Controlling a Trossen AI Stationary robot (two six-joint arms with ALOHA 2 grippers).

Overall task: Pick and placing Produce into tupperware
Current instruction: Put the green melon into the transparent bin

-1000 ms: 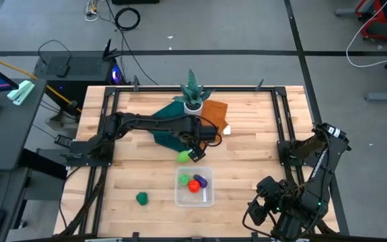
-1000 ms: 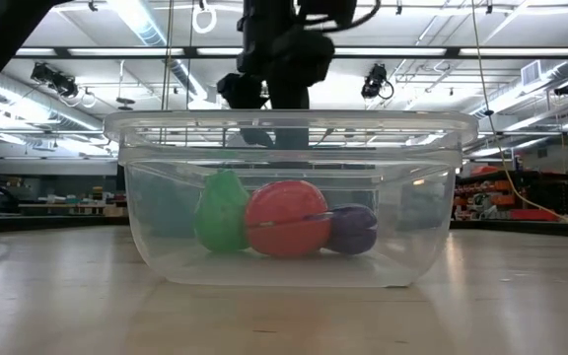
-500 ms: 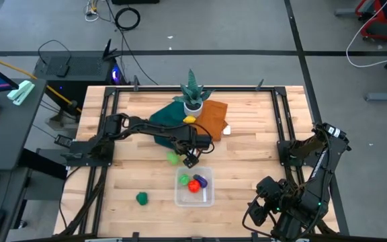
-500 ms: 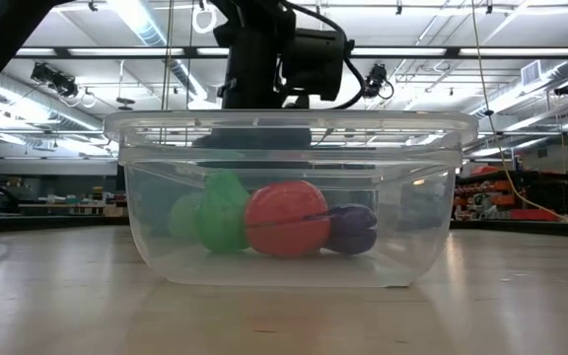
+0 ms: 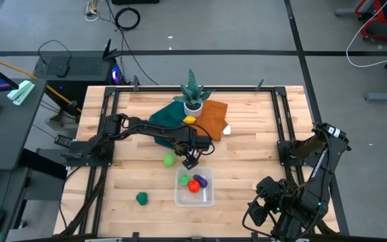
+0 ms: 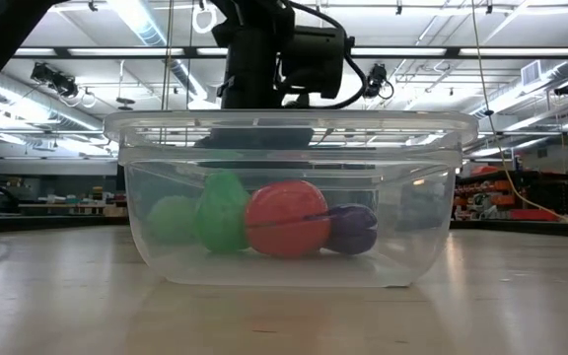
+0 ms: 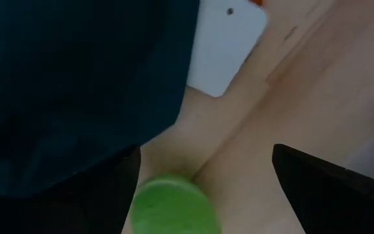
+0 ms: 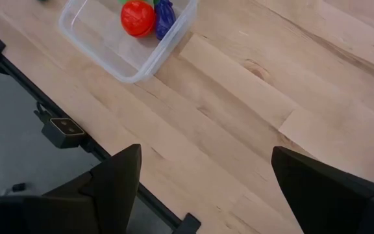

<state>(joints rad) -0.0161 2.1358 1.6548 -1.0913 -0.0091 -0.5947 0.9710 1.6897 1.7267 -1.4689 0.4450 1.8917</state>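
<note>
**Green piece lies loose beside the tub**

From above, the left end effector [image 5: 191, 160] hangs over the surface [image 5: 247, 168] just behind the clear tupperware [image 5: 194, 189]. A round green produce piece [image 5: 170, 159] rests on the wood beside it, outside the tub. The left wrist view shows what the overhead cannot: its fingers [image 7: 317, 188] stand wide apart, with the green piece [image 7: 171, 205] low between them and gripped by neither.

The level view looks through the tub wall [image 6: 284, 197] at a green piece [image 6: 222, 210], a red one [image 6: 287, 218] and a purple one [image 6: 351, 228] inside. Another green piece [image 5: 141, 197] lies well to the tub's left. A yellow piece [image 5: 189, 119] sits on the orange cloth [image 5: 213, 114]. The right end effector [image 8: 200, 195] waits spread wide, empty, at the surface's near right corner.
</note>
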